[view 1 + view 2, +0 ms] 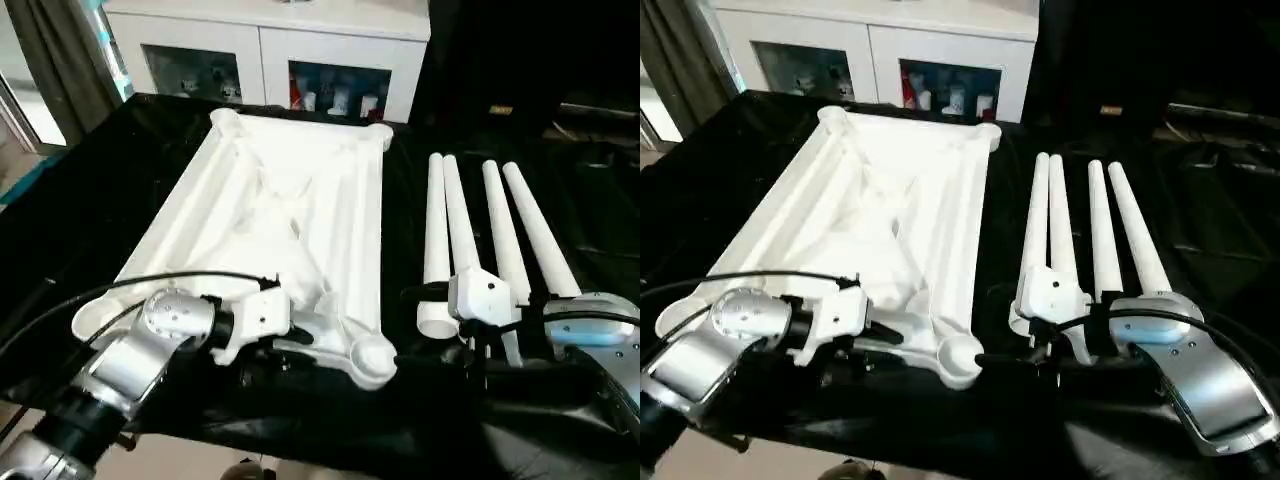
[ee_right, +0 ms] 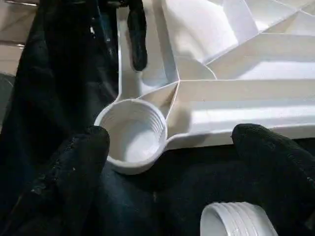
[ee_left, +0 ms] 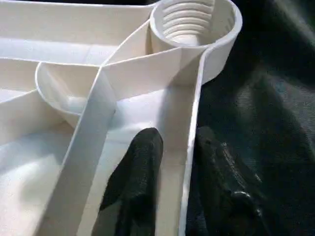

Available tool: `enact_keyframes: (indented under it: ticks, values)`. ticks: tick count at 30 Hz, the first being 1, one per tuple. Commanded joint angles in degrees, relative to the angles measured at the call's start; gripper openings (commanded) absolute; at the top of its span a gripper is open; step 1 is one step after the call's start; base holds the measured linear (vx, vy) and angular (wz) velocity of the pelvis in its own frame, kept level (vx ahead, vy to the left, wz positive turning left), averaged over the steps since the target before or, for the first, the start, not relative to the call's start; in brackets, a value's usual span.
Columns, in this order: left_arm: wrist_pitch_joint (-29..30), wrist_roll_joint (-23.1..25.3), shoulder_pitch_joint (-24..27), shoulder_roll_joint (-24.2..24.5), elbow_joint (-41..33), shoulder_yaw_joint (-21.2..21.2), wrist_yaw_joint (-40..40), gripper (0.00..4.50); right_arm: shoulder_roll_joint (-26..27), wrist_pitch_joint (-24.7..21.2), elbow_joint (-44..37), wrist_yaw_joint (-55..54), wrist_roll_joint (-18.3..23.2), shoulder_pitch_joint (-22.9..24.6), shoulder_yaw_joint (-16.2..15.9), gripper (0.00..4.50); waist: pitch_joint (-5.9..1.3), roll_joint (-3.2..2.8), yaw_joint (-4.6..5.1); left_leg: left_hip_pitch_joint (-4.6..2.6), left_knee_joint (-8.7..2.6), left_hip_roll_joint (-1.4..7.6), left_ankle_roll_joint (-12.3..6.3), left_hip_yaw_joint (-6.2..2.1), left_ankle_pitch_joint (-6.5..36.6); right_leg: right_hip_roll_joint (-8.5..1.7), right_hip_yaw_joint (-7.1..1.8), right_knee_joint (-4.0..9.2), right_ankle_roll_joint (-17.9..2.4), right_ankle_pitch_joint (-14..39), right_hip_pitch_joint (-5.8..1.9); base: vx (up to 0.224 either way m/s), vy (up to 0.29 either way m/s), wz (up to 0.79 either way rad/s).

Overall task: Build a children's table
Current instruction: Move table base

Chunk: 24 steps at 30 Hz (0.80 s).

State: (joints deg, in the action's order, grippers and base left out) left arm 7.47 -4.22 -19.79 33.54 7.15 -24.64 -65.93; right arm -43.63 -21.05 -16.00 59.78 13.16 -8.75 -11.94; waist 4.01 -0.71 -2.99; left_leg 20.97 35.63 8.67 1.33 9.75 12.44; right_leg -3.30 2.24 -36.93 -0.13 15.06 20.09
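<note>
The children's table's white top (image 1: 290,200) lies upside down on the black cloth, ribs up. My left gripper (image 3: 177,140) is at its near edge beside the near right corner socket (image 3: 192,19). One finger (image 3: 140,162) is inside the rim wall and the other is outside it. The jaws stand narrow, with a small gap still showing at the inner finger. Four white legs (image 1: 455,220) lie side by side to the right of the top. My right gripper (image 2: 172,162) hovers wide open and holding nothing, between that socket (image 2: 133,140) and the legs' threaded near ends (image 2: 238,219).
A white cabinet with glass doors (image 1: 270,50) stands behind the work surface. Black cloth (image 1: 100,200) covers the surface and hangs over its near edge. A grey curtain (image 1: 60,50) hangs at the back left. Cables run along my left forearm (image 1: 130,360).
</note>
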Motion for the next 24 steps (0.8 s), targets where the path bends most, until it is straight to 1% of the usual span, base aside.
enact_keyframes:
  ticks: [1,2,4,5,6,8,10,11,13,14,15,16,18,19,20,21,24]
  values:
    - [-0.4,0.5,-0.7,0.2,1.1,0.7,0.0,0.95,-0.1,2.9,3.7,0.7,-1.4,-0.1,-0.7,4.5,-2.39,0.16,0.14,-0.64,-5.31,5.08,-2.52,-2.02,9.7,-6.0,-3.48,5.09,-16.0,3.3,-1.12,0.0,0.0,0.0]
    - [-0.5,0.7,-0.7,0.1,1.1,0.6,-0.1,0.82,0.2,5.5,6.9,1.1,-2.0,0.0,-0.8,4.5,-2.36,0.15,0.15,-0.66,-5.35,5.1,-2.57,-2.06,9.8,-6.0,-3.44,5.13,-16.3,3.3,-1.15,0.0,0.0,0.0]
    - [-0.5,0.7,-0.7,0.0,1.2,0.5,-0.1,0.65,0.4,6.7,8.3,1.3,-2.3,0.1,-0.8,4.5,-2.37,0.23,0.25,-0.56,-5.29,5.08,-2.83,-2.01,9.6,-5.93,-3.41,5.1,-16.8,2.6,-1.19,0.0,0.0,0.0]
    - [-0.6,0.8,-0.7,0.0,1.3,0.5,-0.1,0.61,0.4,7.3,9.0,1.3,-2.4,0.2,-0.9,4.5,-2.42,0.27,0.28,-0.45,-5.26,5.09,-3.27,-2.01,8.9,-5.96,-3.39,5.0,-16.9,1.8,-1.32,0.0,0.0,0.0]
    - [-0.7,1.1,-0.7,0.1,1.3,0.4,0.1,0.54,0.5,8.2,10.0,1.4,-2.7,0.3,-1.0,4.5,-2.41,0.26,0.33,-0.44,-5.23,5.11,-3.74,-2.0,8.5,-5.93,-3.36,4.97,-16.8,1.3,-1.28,0.0,0.0,0.0]
    - [-1.6,2.0,-0.6,0.3,1.7,0.4,0.7,0.32,0.9,10.2,12.2,1.3,-3.3,0.4,-1.2,4.5,-2.38,0.24,0.46,-0.4,-5.28,5.14,-4.1,-2.03,8.7,-5.97,-3.32,5.06,-16.8,1.8,-1.29,0.0,0.0,0.0]
    - [-2.8,2.5,-0.7,0.2,2.0,0.8,1.8,0.21,1.1,10.8,12.8,1.3,-3.5,0.4,-1.3,4.5,-2.34,0.26,0.63,-0.34,-5.31,5.1,-4.17,-2.02,9.0,-5.9,-3.29,5.1,-16.9,2.2,-1.35,0.0,0.0,0.0]
    - [-3.0,2.6,-0.7,0.2,2.1,1.0,2.1,0.14,1.2,10.9,12.9,1.3,-3.6,0.4,-1.3,4.5,-2.4,0.33,0.79,-0.2,-5.32,5.17,-4.5,-2.1,8.4,-5.91,-3.29,4.98,-16.9,1.3,-1.49,0.0,0.0,0.0]
    - [-5.4,4.4,-1.6,0.0,3.3,2.0,5.2,0.04,1.7,12.4,14.2,1.3,-3.9,0.1,-1.4,4.5,-2.44,0.37,1.15,-0.09,-5.24,5.1,-5.11,-2.12,7.9,-5.85,-3.2,4.89,-16.9,0.1,-1.54,0.0,0.0,0.0]
    - [-6.7,5.3,-2.6,0.1,4.1,2.6,6.4,0.01,2.1,13.5,15.1,1.4,-4.2,-0.2,-1.5,4.5,-2.5,0.34,1.25,-0.14,-5.18,5.12,-5.35,-2.1,7.8,-5.9,-3.2,4.91,-17.0,0.0,-1.48,0.0,0.0,0.0]
    - [-6.7,5.3,-2.6,0.1,4.1,2.6,6.4,0.01,2.1,13.5,15.1,1.4,-4.2,-0.2,-1.5,4.5,-2.55,0.48,1.32,0.03,-5.08,5.02,-5.59,-2.06,7.4,-5.93,-3.17,4.87,-17.0,-0.4,-1.59,0.0,0.0,0.0]
    - [-8.0,6.0,-3.3,0.4,4.5,2.9,7.1,0.01,2.4,13.9,15.4,1.3,-4.4,-0.4,-1.7,4.5,-2.63,0.48,1.32,0.02,-5.07,5.03,-5.65,-2.04,7.1,-5.92,-3.15,4.8,-17.1,-0.9,-1.65,0.0,0.0,0.0]
    - [-8.4,6.2,-3.4,0.5,4.6,3.0,7.2,0.01,2.6,14.0,15.5,1.3,-4.4,-0.4,-1.8,4.5,-2.9,0.48,1.28,0.02,-4.79,5.04,-6.53,-1.97,4.9,-5.77,-3.12,4.4,-17.3,-4.3,-1.54,0.0,0.0,0.0]
    - [-10.0,6.9,-3.8,0.8,4.7,3.4,7.6,0.01,3.0,14.7,16.0,1.1,-4.7,-0.7,-2.1,4.5,-3.04,0.5,1.22,0.07,-4.62,4.95,-6.87,-1.93,4.1,-5.74,-3.12,4.25,-17.3,-5.7,-1.56,0.0,0.0,0.0]
    - [-10.5,7.0,-3.9,0.9,4.7,3.5,7.6,0.01,3.2,14.9,16.1,1.0,-4.7,-0.8,-2.2,4.5,-3.26,0.53,1.21,0.24,-4.4,4.9,-7.73,-1.88,2.2,-5.75,-3.11,3.9,-17.5,-8.9,-1.6,0.0,0.0,0.0]
    - [-10.5,7.0,-3.9,0.9,4.7,3.5,7.6,0.01,3.2,14.9,16.1,1.0,-4.7,-0.8,-2.2,4.5,-3.32,0.48,1.12,0.22,-4.23,4.91,-8.59,-1.84,0.9,-5.69,-3.04,3.65,-17.7,-11.3,-1.44,0.0,0.0,0.0]
    - [-12.0,5.8,-3.8,1.0,5.3,4.2,6.6,0.01,3.6,14.1,14.5,0.5,-4.9,-0.7,-2.6,4.5,-3.47,0.38,0.85,0.35,-4.04,4.99,-9.93,-1.81,-0.8,-5.62,-2.85,3.22,-18.2,-14.6,-1.39,0.0,0.0,0.0]
